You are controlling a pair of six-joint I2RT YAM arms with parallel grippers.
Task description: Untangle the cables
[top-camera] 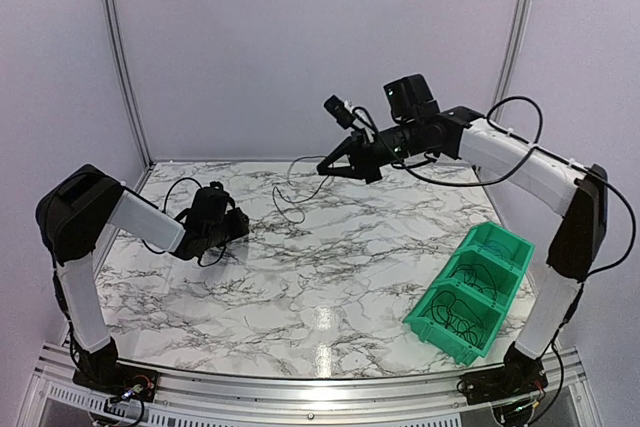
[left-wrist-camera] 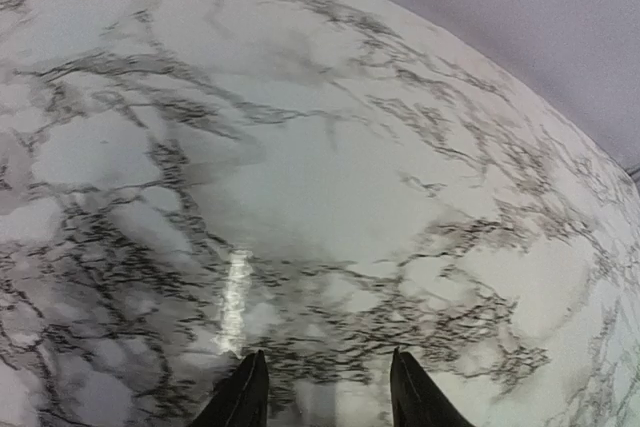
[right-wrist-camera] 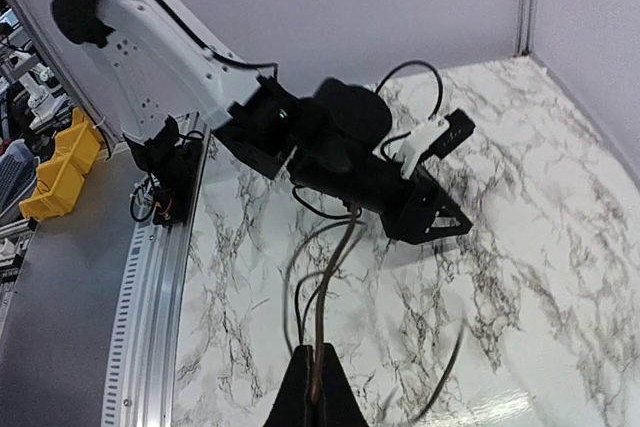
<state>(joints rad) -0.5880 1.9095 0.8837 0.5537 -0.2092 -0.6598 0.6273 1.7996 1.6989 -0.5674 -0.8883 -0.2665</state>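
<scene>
My right gripper (top-camera: 322, 169) is raised above the back middle of the marble table (top-camera: 330, 267) and is shut on the cables (top-camera: 278, 199). These thin dark strands hang from it in a loose loop above the tabletop. In the right wrist view the strands (right-wrist-camera: 320, 287) run up from between the closed fingers (right-wrist-camera: 300, 392), and one blurred strand (right-wrist-camera: 450, 367) swings at the right. My left gripper (top-camera: 240, 229) is low over the table's left side, apart from the cables. In its own view it (left-wrist-camera: 327, 362) is open, with only marble between the fingers.
A green three-compartment bin (top-camera: 470, 292) holding thin black wires stands at the table's right front. The left arm (right-wrist-camera: 340, 137) and its gripper (right-wrist-camera: 450, 222) lie beyond the hanging strands in the right wrist view. Yellow bins (right-wrist-camera: 55, 172) sit off the table.
</scene>
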